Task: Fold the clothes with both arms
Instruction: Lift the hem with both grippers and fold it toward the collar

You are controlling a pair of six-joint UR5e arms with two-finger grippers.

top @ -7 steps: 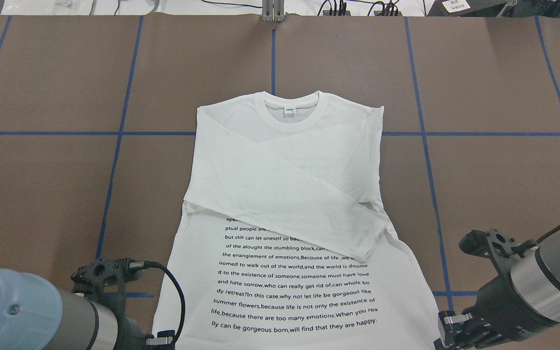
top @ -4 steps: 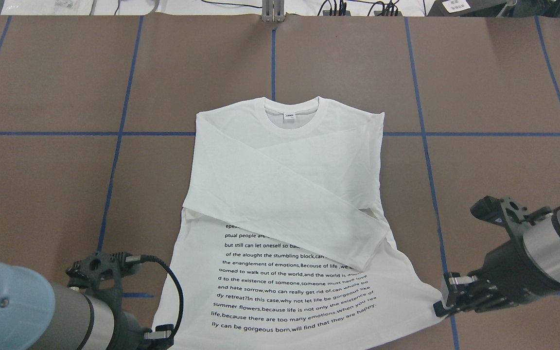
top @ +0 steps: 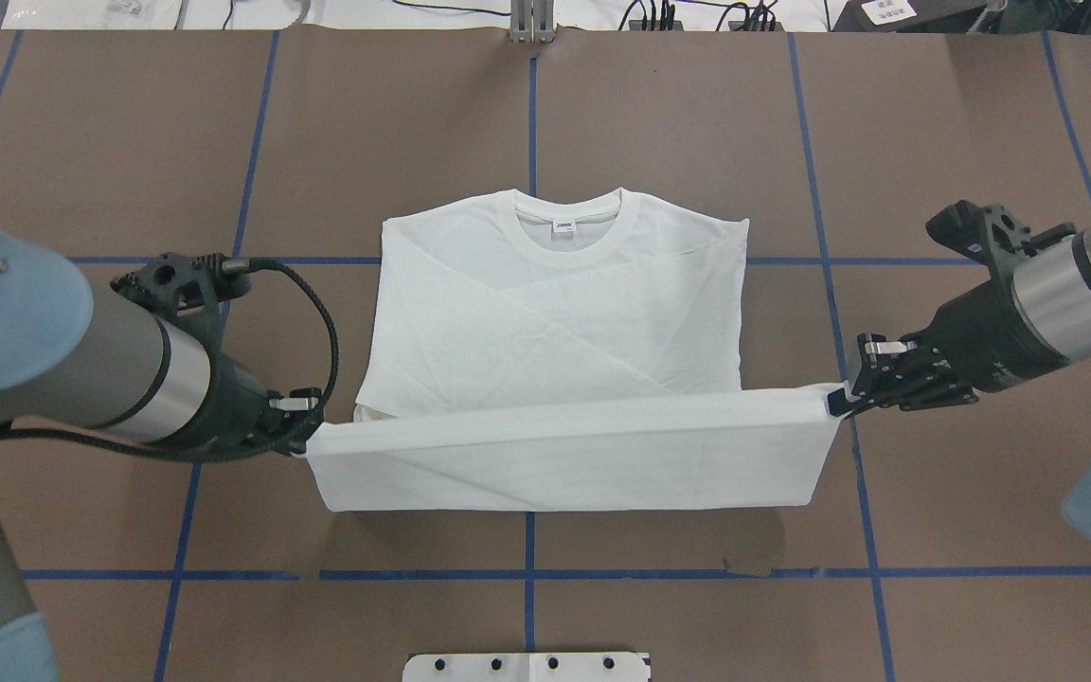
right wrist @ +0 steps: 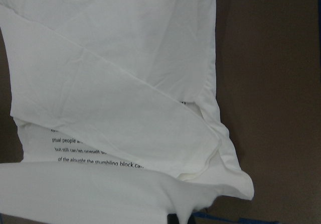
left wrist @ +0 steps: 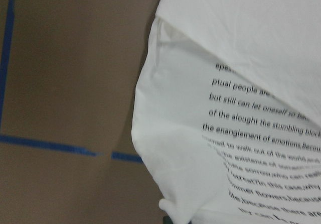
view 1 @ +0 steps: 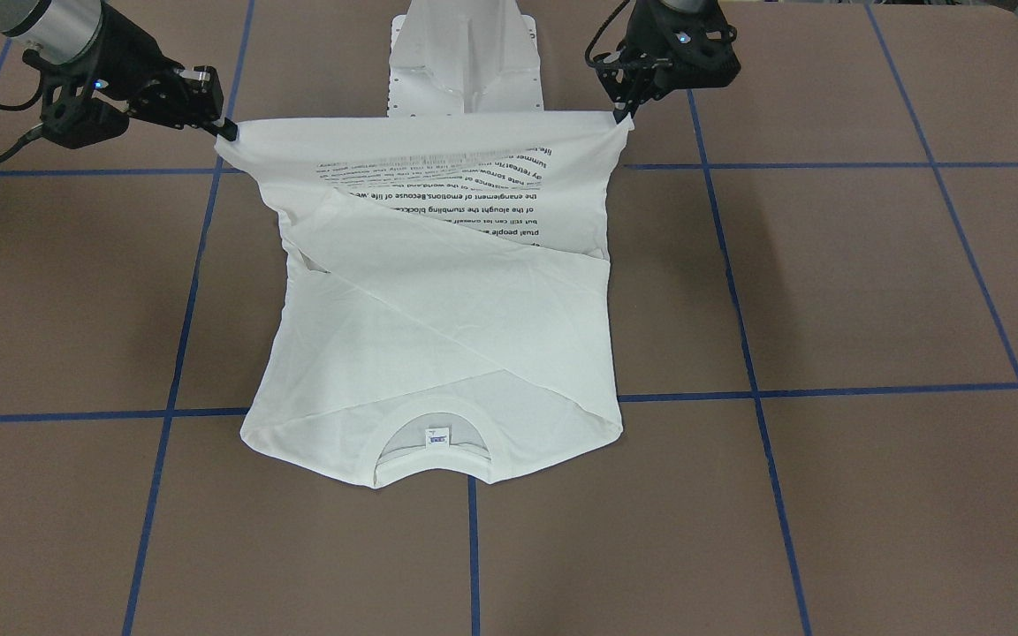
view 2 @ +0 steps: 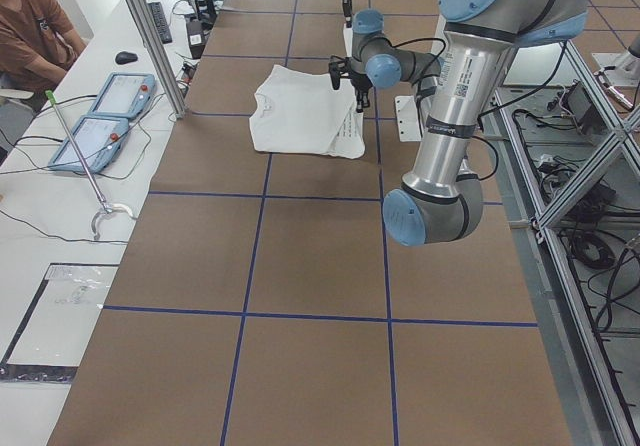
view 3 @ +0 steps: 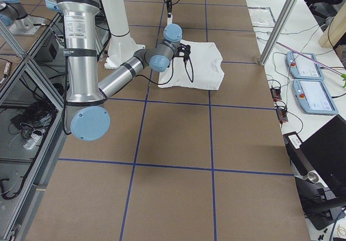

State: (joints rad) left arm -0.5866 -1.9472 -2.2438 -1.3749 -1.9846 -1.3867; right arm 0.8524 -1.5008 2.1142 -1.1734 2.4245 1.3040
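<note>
The white long-sleeved shirt (top: 555,313) lies on the brown table with its collar (top: 566,220) at the far side and both sleeves crossed over the chest. Its bottom hem (top: 564,421) is raised and stretched taut between my two grippers, plain reverse upward. My left gripper (top: 304,438) is shut on the hem's left corner. My right gripper (top: 837,403) is shut on the right corner. In the front-facing view the left gripper (view 1: 624,119) and the right gripper (view 1: 228,132) hold the hem above the printed text (view 1: 465,190). The text also shows in the left wrist view (left wrist: 251,133).
The white pedestal base (top: 527,666) stands at the table's near edge. Blue tape lines (top: 531,114) cross the brown table. Cables and gear (top: 697,14) lie beyond the far edge. A seated operator (view 2: 35,26) and two control pads (view 2: 105,111) are at a side table.
Both grippers rose with the hem corners and carried them away from the robot toward the collar. The hem now hangs stretched between them, hiding the printed text from overhead.
</note>
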